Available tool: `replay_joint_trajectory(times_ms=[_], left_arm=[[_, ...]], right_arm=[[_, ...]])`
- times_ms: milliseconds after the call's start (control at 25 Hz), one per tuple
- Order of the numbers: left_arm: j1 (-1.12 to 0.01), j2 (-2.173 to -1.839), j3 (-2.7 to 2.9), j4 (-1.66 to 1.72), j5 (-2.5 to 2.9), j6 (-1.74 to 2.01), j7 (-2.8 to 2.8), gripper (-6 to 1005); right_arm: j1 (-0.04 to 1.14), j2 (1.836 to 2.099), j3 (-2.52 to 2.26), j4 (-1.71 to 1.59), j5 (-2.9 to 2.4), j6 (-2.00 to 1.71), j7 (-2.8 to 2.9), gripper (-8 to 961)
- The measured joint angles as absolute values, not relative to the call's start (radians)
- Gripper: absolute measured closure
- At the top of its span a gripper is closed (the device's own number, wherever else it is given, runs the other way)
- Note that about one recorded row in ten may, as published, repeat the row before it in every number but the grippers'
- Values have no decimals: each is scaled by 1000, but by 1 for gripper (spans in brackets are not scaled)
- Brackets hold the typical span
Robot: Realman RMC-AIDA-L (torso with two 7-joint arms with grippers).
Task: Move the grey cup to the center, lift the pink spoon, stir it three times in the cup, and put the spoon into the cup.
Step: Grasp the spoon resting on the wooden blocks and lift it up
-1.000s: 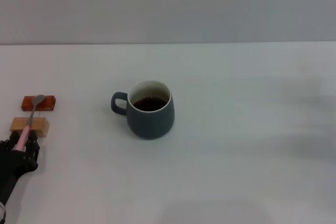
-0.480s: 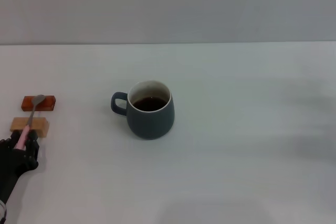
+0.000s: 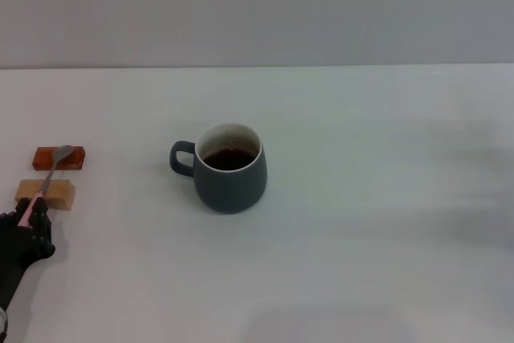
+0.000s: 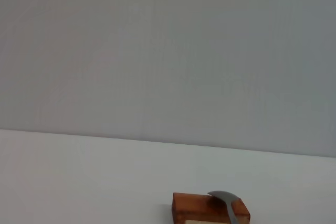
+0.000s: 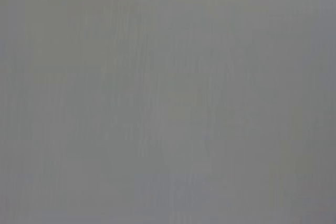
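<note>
The grey cup point(image 3: 230, 169) stands upright near the middle of the white tabletop point(image 3: 361, 198), its loop handle pointing toward the robot's left. Its pale inner wall rings a dark brown liquid point(image 3: 228, 159) that fills the lower part of the cup; nothing else is in it.

Well apart from the cup, at the left edge of the head view, the pink spoon point(image 3: 48, 178) lies across two small blocks. Its metal bowl rests on the reddish-brown block point(image 3: 58, 157), and its neck crosses the tan wooden block point(image 3: 45, 193) just in front. In the left wrist view the bowl sits on top of the reddish-brown block.

The left gripper point(image 3: 26, 222) is at the near end of the spoon, its dark fingers closed around the pink handle. The right gripper appears in no view.
</note>
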State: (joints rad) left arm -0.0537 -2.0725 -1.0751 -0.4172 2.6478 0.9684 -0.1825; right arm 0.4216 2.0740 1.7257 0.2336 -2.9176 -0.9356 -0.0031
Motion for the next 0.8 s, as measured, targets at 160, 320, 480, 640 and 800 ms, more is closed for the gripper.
replay_joint_trajectory(times_ms=[160, 320, 480, 640, 800], left_arm=[[-54, -2072, -1075, -418, 2648, 967, -183, 814], [-54, -2072, -1075, -421, 2648, 965, -183, 816], [-53, -2073, -1075, -425, 2644, 965, -183, 826], [-53, -2074, -1075, -425, 2639, 963, -183, 839], [-54, -2074, -1075, -427, 2638, 962, -183, 841]], right_arm=[[422, 2074, 1726, 236, -2918, -936, -3, 323], [422, 2074, 1726, 236, -2918, -936, -3, 322], [422, 2074, 1726, 236, -2918, -936, -3, 322], [422, 2074, 1726, 236, -2918, -936, -3, 322], [422, 2074, 1726, 236, -2918, -936, -3, 321]])
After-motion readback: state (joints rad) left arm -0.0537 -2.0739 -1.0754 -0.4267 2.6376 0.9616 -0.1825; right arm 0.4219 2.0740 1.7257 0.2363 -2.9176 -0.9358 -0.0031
